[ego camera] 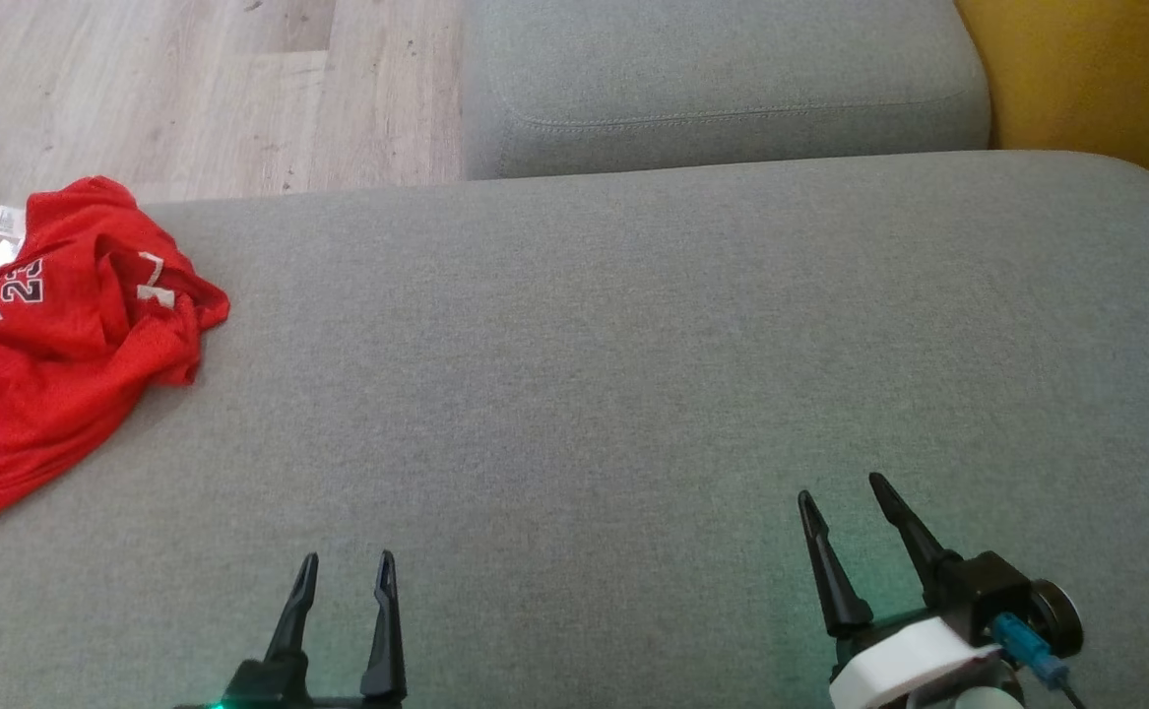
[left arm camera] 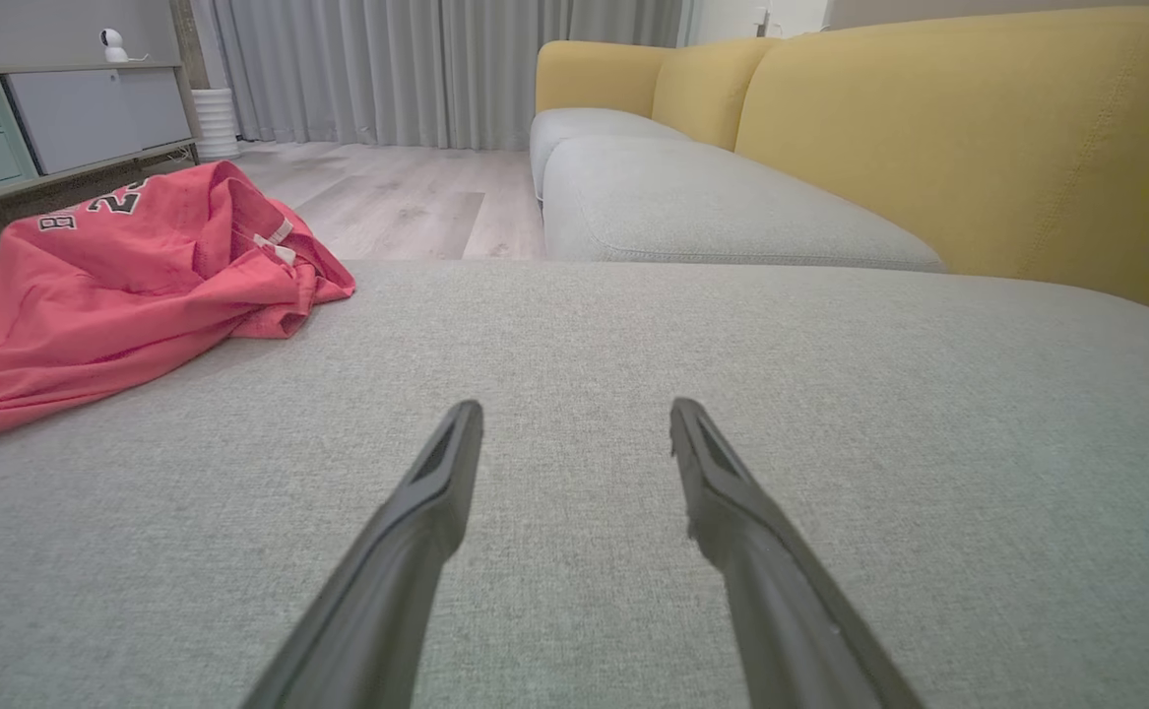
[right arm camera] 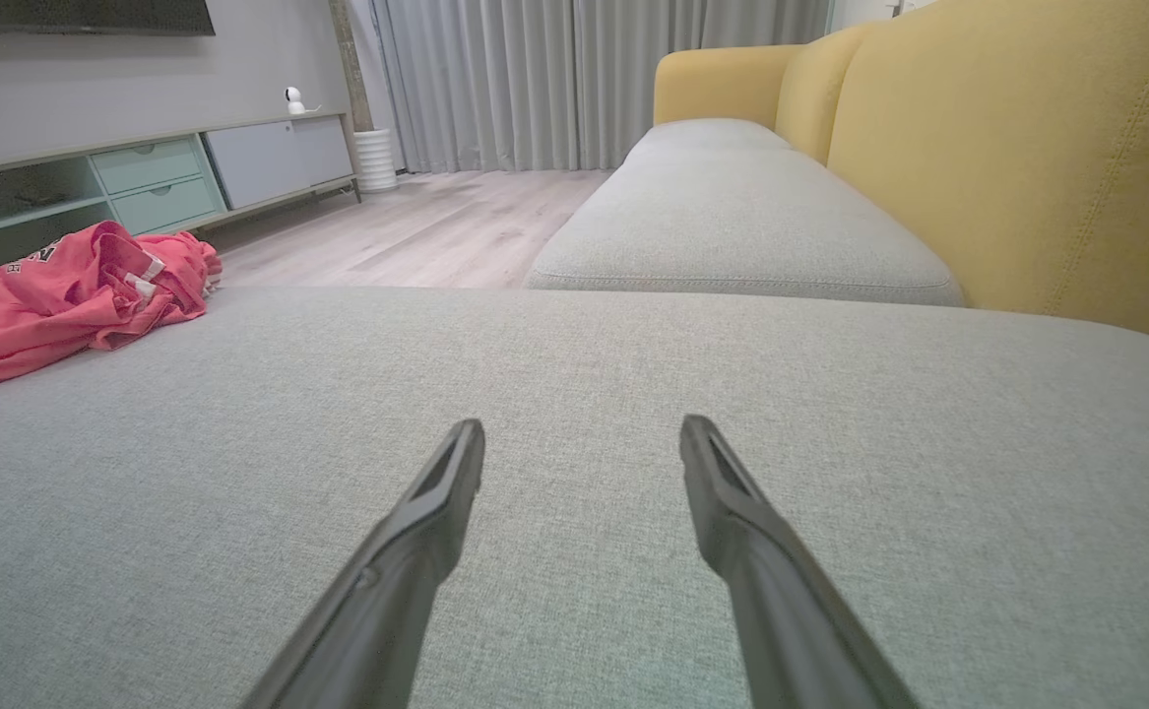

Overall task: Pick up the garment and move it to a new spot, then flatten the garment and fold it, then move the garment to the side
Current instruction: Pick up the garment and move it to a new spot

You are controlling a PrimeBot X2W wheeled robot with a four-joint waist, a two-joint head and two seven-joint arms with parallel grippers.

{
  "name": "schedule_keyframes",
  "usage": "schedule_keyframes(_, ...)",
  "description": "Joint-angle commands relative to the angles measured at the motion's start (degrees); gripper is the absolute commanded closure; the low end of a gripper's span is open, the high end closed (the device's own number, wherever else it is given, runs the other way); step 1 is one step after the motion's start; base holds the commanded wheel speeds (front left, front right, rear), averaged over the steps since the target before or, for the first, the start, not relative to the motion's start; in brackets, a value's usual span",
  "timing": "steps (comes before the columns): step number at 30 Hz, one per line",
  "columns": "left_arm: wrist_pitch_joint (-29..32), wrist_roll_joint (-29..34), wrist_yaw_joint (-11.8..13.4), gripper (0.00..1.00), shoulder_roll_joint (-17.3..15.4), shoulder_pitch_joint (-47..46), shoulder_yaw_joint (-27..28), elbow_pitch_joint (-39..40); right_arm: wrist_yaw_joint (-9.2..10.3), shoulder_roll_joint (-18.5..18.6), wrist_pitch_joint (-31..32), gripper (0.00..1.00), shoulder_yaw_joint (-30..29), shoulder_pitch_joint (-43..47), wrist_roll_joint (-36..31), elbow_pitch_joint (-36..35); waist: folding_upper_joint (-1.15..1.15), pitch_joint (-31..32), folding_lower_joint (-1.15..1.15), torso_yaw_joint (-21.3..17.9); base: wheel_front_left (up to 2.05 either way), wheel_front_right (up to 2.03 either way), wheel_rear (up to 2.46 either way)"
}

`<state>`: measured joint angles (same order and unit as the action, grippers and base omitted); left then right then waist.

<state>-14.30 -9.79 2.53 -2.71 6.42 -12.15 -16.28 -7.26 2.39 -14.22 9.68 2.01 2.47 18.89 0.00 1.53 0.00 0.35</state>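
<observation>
Red mesh jersey (ego camera: 62,345), white lettering and a "23" on it. It lies crumpled in a loose heap at the far left edge of the grey seat cushion (ego camera: 633,374). Part of it seems to hang over that edge toward the floor. A white label (ego camera: 5,222) sticks out at the top of the heap. The folds are bunched, and the sleeves and hem can't be told apart.

Left gripper (ego camera: 349,556): low over the cushion near the bottom of the head view. Fingers spread wide, nothing between them. It is well apart from the jersey, which sits up and to its left.

Right gripper (ego camera: 840,485): further right over bare cushion, tilted a little. Fingers also spread, holding nothing. It is the farther of the two from the jersey.

Surroundings: a second grey cushion (ego camera: 722,89) beyond the first, a yellow backrest (left arm camera: 978,128) on the right, and wood floor (ego camera: 190,89) past the jersey. In the right wrist view a low cabinet (right arm camera: 141,172) stands along the far wall.

Progress, as judged: nothing done yet. The jersey is not picked up, not moved, not flattened and not folded. Every stage is left: the pick, the carry to a new spot, the flatten, the fold and the final shift to the side. The wide bare stretch of cushion ahead of both grippers looks like the natural place to lay it out. The left arm is the better placed for the first reach.
</observation>
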Motion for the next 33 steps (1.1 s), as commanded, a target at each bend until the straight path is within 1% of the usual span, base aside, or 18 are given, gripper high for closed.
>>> schedule_keyframes(1, -0.7, -0.37, 0.31, 0.0, -0.17, -1.54, 2.15, 1.38, -0.23, 0.49, -0.78, 0.0, 1.07, -1.2, 0.14, -1.69, 0.0, 0.0, 0.0, 0.01, 0.0, 0.0, 0.0)
schedule_keyframes(8, -0.7, -0.36, 0.08, 0.0, -0.17, -1.81, 1.83, 0.87, -0.23, 0.49, -0.78, 0.0, 0.53, -0.9, 0.17, -1.8, 0.0, 0.03, 0.0, 0.94, 0.0, 0.0, 0.0)
schedule_keyframes(12, -0.7, -0.31, -0.02, 0.0, -0.17, -2.04, 1.63, 0.81, -0.23, 0.49, -0.78, 0.0, 0.27, -0.58, 0.18, -2.1, 0.0, 0.09, 0.0, 3.52, 0.0, 0.0, 0.0)
schedule_keyframes(16, -0.7, -0.18, 0.05, 0.0, -0.36, -2.24, 1.78, 0.8, -0.23, 0.49, -0.78, 0.0, 0.32, -0.14, 0.5, -2.48, 0.0, 0.17, 0.0, 7.86, 0.0, 0.0, 0.0)
schedule_keyframes(23, -0.7, -0.23, 0.55, 0.0, -0.91, -1.85, 2.49, 1.33, -0.23, 0.49, -0.78, 0.0, 0.58, 0.43, 0.74, -3.16, 0.0, 0.34, 0.0, 17.52, 0.0, 0.0, 0.0)
schedule_keyframes(26, -0.7, -0.46, 0.84, 0.0, -1.32, -1.41, 3.12, 1.57, -0.23, 0.49, -0.78, 0.0, 1.17, 0.58, 0.99, -3.19, 0.0, 0.5, 0.0, 21.03, 0.0, 0.0, 0.0)
schedule_keyframes(29, -0.7, -0.83, 0.96, 0.0, -1.69, -1.03, 3.8, 1.73, -0.23, 0.49, -0.78, 0.0, 1.63, 0.62, 1.03, -3.09, 0.0, 0.59, 0.0, 23.64, 0.0, 0.0, 0.0)
schedule_keyframes(33, -0.7, -1.1, 1.18, 0.0, -1.88, -0.53, 4.33, 2.06, -0.23, 0.49, -0.78, 0.0, 2.18, 0.53, 1.05, -2.94, 0.0, 0.47, 0.0, 25.91, 0.0, 0.0, 0.0)
